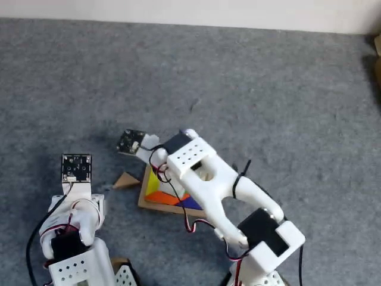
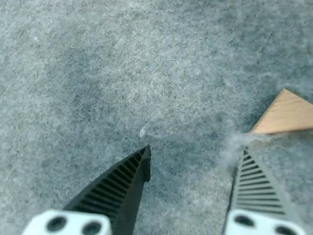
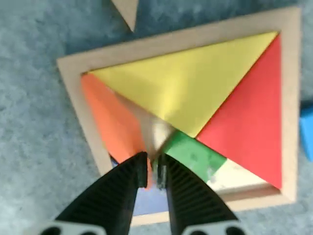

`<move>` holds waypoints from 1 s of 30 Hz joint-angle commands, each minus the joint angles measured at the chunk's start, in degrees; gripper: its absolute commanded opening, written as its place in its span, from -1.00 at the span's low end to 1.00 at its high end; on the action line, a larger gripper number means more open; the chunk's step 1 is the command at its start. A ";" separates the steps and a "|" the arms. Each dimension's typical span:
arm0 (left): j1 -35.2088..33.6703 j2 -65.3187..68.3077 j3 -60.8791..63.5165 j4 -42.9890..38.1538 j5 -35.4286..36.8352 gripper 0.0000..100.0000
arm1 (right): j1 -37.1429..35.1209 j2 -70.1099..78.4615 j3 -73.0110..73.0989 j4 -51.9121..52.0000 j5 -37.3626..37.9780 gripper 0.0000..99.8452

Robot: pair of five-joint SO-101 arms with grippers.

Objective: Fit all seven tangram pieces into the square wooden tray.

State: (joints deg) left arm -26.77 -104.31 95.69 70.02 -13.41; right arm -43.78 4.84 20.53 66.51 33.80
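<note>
The square wooden tray [image 3: 73, 103] lies under my right gripper [image 3: 155, 170], which is shut, its tips down where the orange piece [image 3: 110, 120] meets the green piece [image 3: 195, 154]. A large yellow triangle [image 3: 186, 85] and a large red triangle [image 3: 249, 127] fill much of the tray. A blue-violet piece [image 3: 149, 198] shows beneath the fingers. A bare wooden triangle [image 2: 286, 113] lies on the carpet outside the tray [image 1: 144, 199], just past one fingertip of my open left gripper [image 2: 195, 164]. In the high view this triangle [image 1: 125, 180] sits left of the tray.
Grey carpet [image 1: 250, 83] covers the whole table, with open room behind and to the right. A blue thing [image 3: 308, 132] lies just outside the tray's rim. The right arm [image 1: 220, 185] reaches over the tray and hides most of it from above.
</note>
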 commanded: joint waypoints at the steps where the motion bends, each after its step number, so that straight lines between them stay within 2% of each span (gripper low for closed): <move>1: -0.66 0.04 -1.01 -0.18 -0.53 -0.46 | 4.00 -0.66 0.48 -2.15 -0.79 -0.92; 7: -0.66 0.04 -1.01 -0.18 -0.53 -0.46 | 9.19 2.07 0.40 -2.24 0.18 -0.92; 15: -0.66 0.04 -1.01 -0.18 -0.44 -0.46 | 10.15 5.76 0.40 -2.24 4.57 -0.92; 21: -0.66 0.04 -1.01 -0.18 -0.44 -0.46 | 14.73 5.85 0.22 -2.24 7.74 -0.92; 25: -0.66 0.04 -1.01 -0.18 -0.44 -0.46 | 14.46 2.07 0.22 -1.89 7.47 -0.92; 30: -0.66 0.04 -1.01 -0.18 -0.44 -0.46 | 10.68 -7.78 0.48 -1.80 7.30 -0.92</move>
State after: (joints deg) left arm -26.77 -104.31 95.69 70.02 -13.41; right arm -30.51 4.57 21.58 64.84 40.84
